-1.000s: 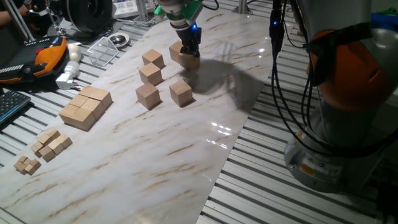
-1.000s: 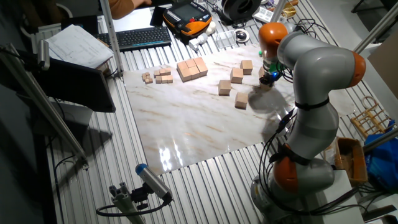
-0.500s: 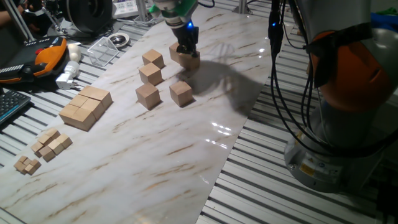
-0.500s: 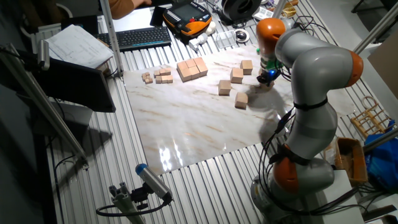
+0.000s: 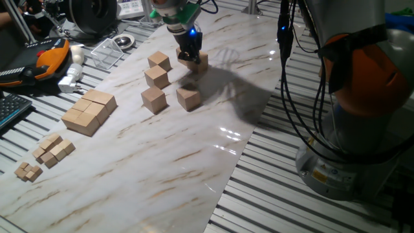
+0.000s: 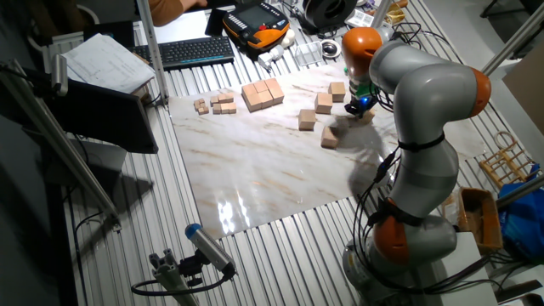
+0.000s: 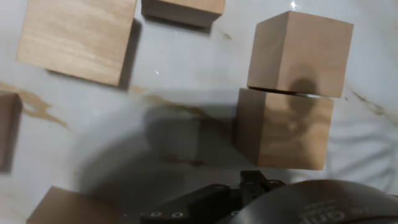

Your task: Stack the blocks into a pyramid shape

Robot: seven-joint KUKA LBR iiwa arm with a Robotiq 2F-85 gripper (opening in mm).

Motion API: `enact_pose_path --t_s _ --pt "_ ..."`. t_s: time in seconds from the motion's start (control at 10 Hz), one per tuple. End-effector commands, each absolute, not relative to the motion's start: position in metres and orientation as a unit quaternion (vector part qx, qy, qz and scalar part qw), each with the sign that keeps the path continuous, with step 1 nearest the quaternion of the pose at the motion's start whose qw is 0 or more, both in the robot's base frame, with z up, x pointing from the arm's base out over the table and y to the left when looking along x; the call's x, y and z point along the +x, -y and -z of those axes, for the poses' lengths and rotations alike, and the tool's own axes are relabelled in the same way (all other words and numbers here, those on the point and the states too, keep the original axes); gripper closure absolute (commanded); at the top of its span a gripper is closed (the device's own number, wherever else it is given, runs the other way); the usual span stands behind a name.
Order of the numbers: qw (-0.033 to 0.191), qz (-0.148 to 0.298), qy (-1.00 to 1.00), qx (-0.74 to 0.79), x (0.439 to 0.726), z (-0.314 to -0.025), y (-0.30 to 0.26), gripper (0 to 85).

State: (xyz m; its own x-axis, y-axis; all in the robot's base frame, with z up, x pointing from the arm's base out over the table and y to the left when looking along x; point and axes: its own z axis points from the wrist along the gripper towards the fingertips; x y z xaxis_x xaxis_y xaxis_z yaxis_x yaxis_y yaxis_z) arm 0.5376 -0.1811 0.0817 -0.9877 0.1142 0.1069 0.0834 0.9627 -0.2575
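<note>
Left to right, one fixed view:
- Slab (image 5: 89, 111): not for stacking.
- Four loose blocks (image 5: 154, 99), clustered mid-table.
- Gripper (image 5: 189, 55): over two touching blocks (image 5: 195, 61) at the far edge; jaw state cannot be told.

Judgement: build the base row first, cubes flush and square.

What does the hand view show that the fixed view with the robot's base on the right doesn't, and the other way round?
Only the hand view: close up, one block set right against a second block. Only the fixed view: the gripper from outside, the slab of joined cubes and the tiny cubes. Both: loose blocks on the marble table.
</note>
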Motion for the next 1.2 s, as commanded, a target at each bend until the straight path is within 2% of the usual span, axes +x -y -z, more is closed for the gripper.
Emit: enact_pose_path --t_s 0.0,0.6,1.1 --pt "0.059 -0.127 0.989 -0.050 0.541 -0.079 0.181 85.0" --pt "0.053 -0.129 0.990 -0.038 0.552 -0.071 0.190 85.0" --pt "0.060 -0.124 0.990 -0.038 0.556 -0.075 0.187 85.0"
